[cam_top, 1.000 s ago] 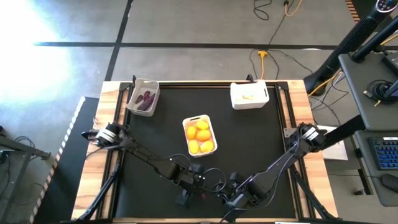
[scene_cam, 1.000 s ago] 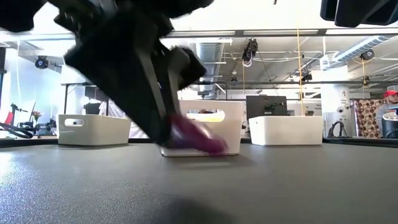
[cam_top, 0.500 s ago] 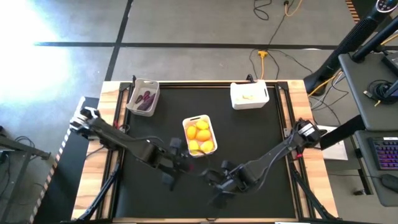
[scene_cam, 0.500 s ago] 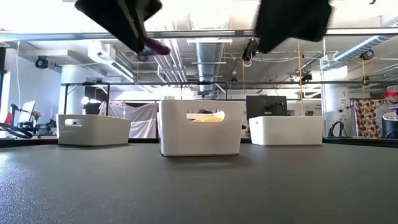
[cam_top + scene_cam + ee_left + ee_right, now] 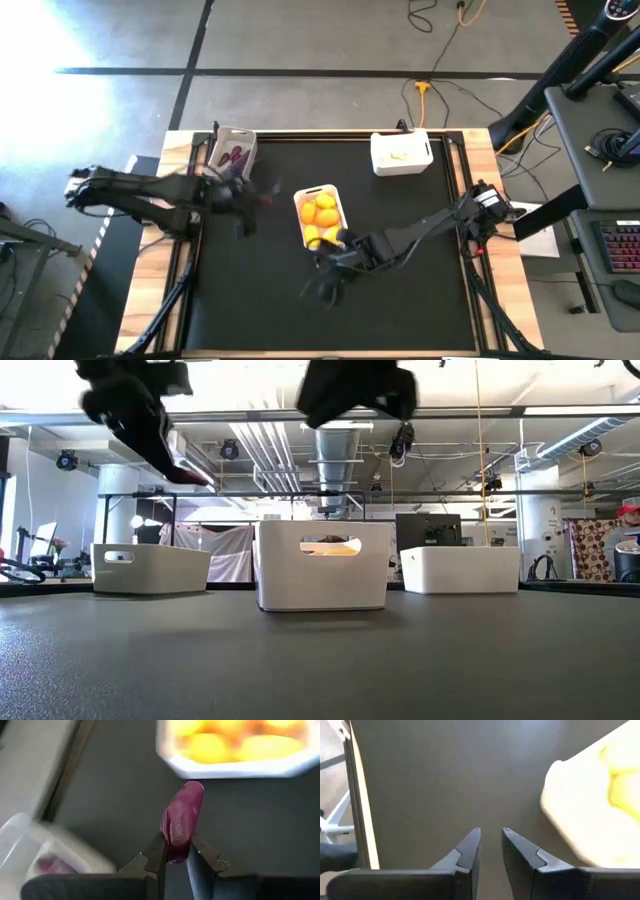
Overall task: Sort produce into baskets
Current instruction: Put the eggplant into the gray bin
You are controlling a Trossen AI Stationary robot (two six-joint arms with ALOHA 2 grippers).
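My left gripper (image 5: 175, 847) is shut on a dark purple vegetable (image 5: 182, 817) and hangs high over the table's left part (image 5: 250, 198), between the grey-translucent basket (image 5: 230, 155), which holds purple pieces, and the middle white basket (image 5: 322, 217) of yellow and orange fruit. My right gripper (image 5: 491, 832) hovers just near of the middle basket (image 5: 328, 272), its fingers a narrow gap apart with nothing between them. A third basket (image 5: 401, 152), white, holds white bulbs at the far right. My left gripper pinches the purple vegetable's near end (image 5: 175, 840) between its two fingers. The fingers slant downward, and the vegetable sticks out past the fingertips along their line. It is lifted clear of the table (image 5: 190, 473).
All three baskets stand in a row in the low view: grey (image 5: 150, 567), middle white (image 5: 322, 565), right white (image 5: 460, 568). The dark mat (image 5: 400, 300) lies bare in front of them. Wooden table edges and rails (image 5: 180, 250) flank the mat.
My left gripper has lifted the purple vegetable off the mat near the front edge and swung it up and toward the far left, close to the grey basket, rolling as it went. My right gripper has moved left and farther in, up to the middle basket.
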